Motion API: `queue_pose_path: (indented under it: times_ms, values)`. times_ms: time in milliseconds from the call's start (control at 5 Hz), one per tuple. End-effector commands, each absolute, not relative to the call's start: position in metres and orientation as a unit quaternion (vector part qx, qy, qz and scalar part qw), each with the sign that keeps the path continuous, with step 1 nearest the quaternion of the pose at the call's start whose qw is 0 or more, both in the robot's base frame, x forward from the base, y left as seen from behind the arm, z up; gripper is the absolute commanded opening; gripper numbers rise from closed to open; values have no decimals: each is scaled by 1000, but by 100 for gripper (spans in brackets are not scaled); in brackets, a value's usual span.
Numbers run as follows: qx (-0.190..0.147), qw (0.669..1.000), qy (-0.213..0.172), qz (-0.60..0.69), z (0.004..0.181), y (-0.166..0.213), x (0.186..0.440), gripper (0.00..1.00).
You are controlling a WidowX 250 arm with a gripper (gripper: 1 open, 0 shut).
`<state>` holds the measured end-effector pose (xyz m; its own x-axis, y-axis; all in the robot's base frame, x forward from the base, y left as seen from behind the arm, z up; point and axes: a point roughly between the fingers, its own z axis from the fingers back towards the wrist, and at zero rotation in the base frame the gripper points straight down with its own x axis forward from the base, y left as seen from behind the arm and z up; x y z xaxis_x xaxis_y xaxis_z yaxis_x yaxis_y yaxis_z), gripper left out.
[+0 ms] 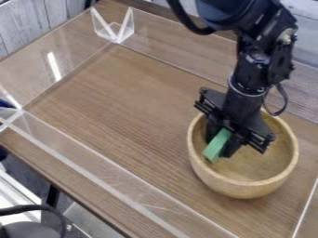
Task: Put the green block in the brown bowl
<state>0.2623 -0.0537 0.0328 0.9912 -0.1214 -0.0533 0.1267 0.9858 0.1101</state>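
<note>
trouble from here lies mostly in the letting go. the claw (224,139) points straight down inside the bowl (246,160), clenched on the green block (218,145), which hangs from its tips at a slant, its lower end near the bowl's inner wall on the side toward the open surface (118,102). whether that lower end already touches the wood i cannot tell. if the fingers part while the block leans this way, it may tip against the wall just below the claw and come to rest propped there, though it would most likely slide down into the hollow. a worse case is the claw pressing lower: the block could jam against the wall and push the bowl sideways, since nothing holds the bowl down. lifting away before fully releasing could also drag the block back up over the rim beside the claw.
</note>
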Motion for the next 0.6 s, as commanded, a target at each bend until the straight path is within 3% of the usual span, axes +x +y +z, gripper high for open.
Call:
queue_pose_path:
  times_ms: [0, 400]
  values:
    - [59, 996, 11, -58, 26, -53, 267, 0]
    - [67, 997, 12, -47, 24, -60, 275, 0]
